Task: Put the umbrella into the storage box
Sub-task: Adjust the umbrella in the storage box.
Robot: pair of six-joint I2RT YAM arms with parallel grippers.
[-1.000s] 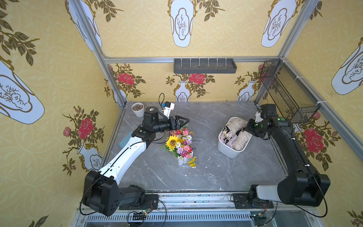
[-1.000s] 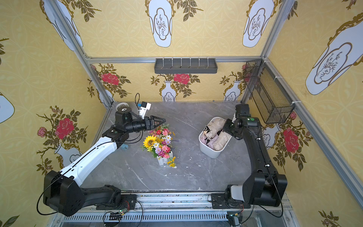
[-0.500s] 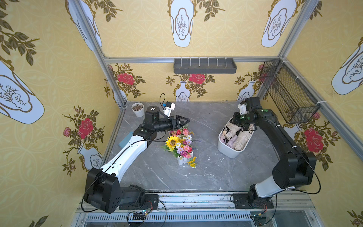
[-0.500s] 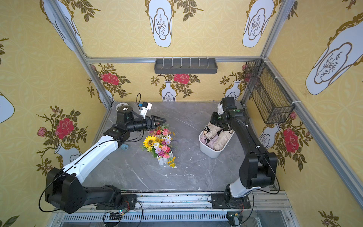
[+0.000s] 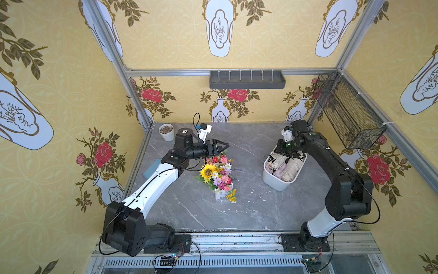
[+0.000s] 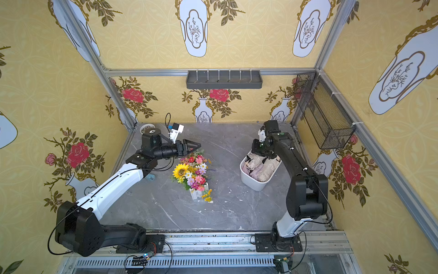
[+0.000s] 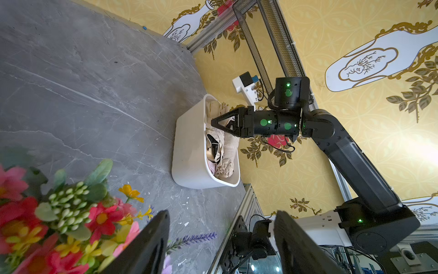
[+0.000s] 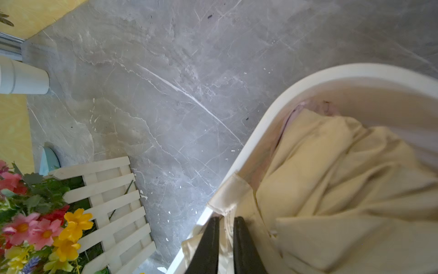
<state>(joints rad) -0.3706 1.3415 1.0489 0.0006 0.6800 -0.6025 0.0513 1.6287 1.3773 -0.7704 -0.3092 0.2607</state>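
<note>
Right wrist view puts you almost on the rim of the storage box [image 8: 308,73]. The right gripper [image 8: 226,219] has its jaws slightly apart, closing around a fold of the umbrella [image 8: 331,178], a cream flap that laps over the rim right there. The rest of the umbrella lies bundled inside the box, filling it nearly wall to wall.

In both top views the storage box [image 5: 276,183] stands at the back right of the bench [image 5: 237,213], close to the right edge, with your right arm [image 5: 331,161] reaching over its far end. A black mesh basket [image 5: 348,111] hangs on the right wall, above and beyond it.

Toward the middle you have a wide strip of bare grey bench between the box's long wall and the flowers [image 5: 216,173], which stand mid-bench in a white picket planter [image 5: 221,193]. The left gripper [image 7: 221,213] hovers over the back edge of those flowers, jaws spread wide apart. A small white pot [image 5: 166,132] sits in the back left corner.
</note>
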